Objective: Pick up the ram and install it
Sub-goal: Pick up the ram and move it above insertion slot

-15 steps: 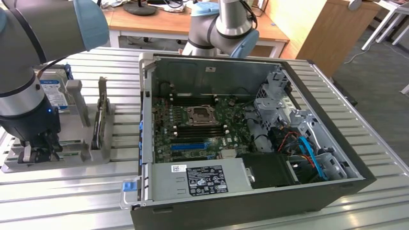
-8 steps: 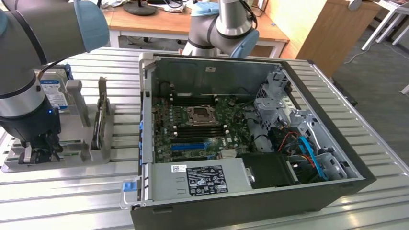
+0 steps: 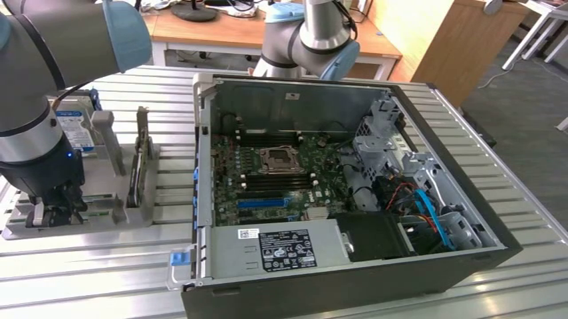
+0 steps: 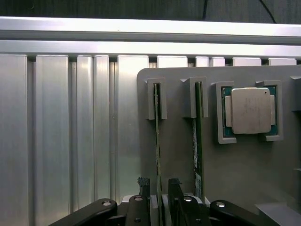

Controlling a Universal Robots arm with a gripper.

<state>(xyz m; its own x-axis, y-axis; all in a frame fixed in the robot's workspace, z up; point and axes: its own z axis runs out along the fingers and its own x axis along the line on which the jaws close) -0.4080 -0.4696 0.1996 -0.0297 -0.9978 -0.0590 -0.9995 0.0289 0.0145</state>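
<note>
Two green ram sticks stand on edge in slots of a grey holder (image 4: 178,155). My gripper (image 4: 158,182) is down over the first ram (image 4: 158,127), with one black finger (image 4: 143,184) on each side of it and a small gap on both sides, so it is open around the stick. The second ram (image 4: 197,136) stands in the neighbouring slot, beside the gripper. In the exterior view my gripper (image 3: 55,211) is lowered onto the holder (image 3: 133,203) at the exterior view's left, beside the open computer case (image 3: 355,186).
A square silver CPU (image 4: 249,110) sits in a pocket of the holder past the second ram. A tall card (image 3: 140,159) and a hard drive (image 3: 76,123) stand upright on the holder. Inside the case, the motherboard shows black memory slots (image 3: 275,178) near the CPU socket (image 3: 278,159).
</note>
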